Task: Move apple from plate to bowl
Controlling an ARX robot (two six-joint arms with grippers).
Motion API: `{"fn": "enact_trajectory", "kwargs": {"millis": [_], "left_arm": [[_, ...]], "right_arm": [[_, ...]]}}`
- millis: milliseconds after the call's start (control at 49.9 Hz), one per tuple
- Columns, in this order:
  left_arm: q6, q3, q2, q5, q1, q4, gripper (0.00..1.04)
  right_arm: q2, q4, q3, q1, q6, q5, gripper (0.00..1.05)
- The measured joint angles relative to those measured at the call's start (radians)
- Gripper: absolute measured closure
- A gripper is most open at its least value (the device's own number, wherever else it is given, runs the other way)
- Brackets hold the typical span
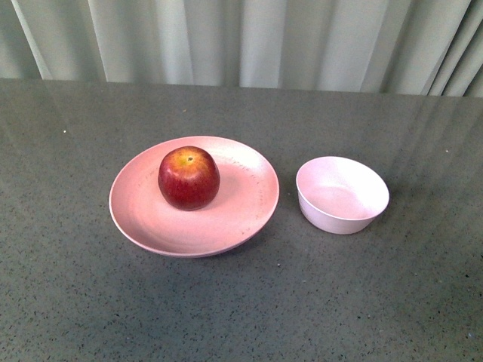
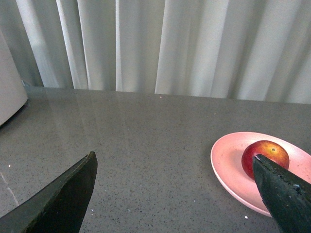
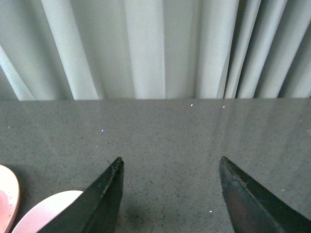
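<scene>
One apple (image 1: 189, 178) sits stem-up on my one plate (image 1: 143, 219), left of the bench's (image 1: 75, 302) middle, and the one bowl (image 1: 332, 220) stands empty just beside the plate's right rim, a slim gap between them. Bare bench lies open all round the pair, wide toward the near edge and both sides, narrower toward the far edge under the curtain (image 1: 249, 41). Both my tools are open and grip nothing: left gripper (image 2: 174, 157) over bare bench left of the plate, right gripper (image 3: 171, 159) over bare bench beside the bowl.
</scene>
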Motion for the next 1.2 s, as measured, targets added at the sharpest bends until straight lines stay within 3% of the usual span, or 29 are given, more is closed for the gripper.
{"fn": "enact_trajectory", "kwargs": {"millis": [100, 281, 682, 1203], "left_arm": [[0.0, 0.0, 0.0, 0.0, 0.0, 0.0, 0.09], [0.0, 0.0, 0.0, 0.0, 0.0, 0.0, 0.09], [0.0, 0.0, 0.0, 0.0, 0.0, 0.0, 0.09], [0.0, 0.0, 0.0, 0.0, 0.0, 0.0, 0.09]], "right_arm": [[-0.111, 0.016, -0.098, -0.006, -0.016, 0.003, 0.71], [-0.193, 0.058, -0.224, -0.006, -0.027, 0.002, 1.03], [-0.492, -0.111, -0.372, -0.006, -0.032, 0.002, 1.03], [-0.922, -0.469, -0.418, -0.006, -0.032, 0.002, 1.03]]}}
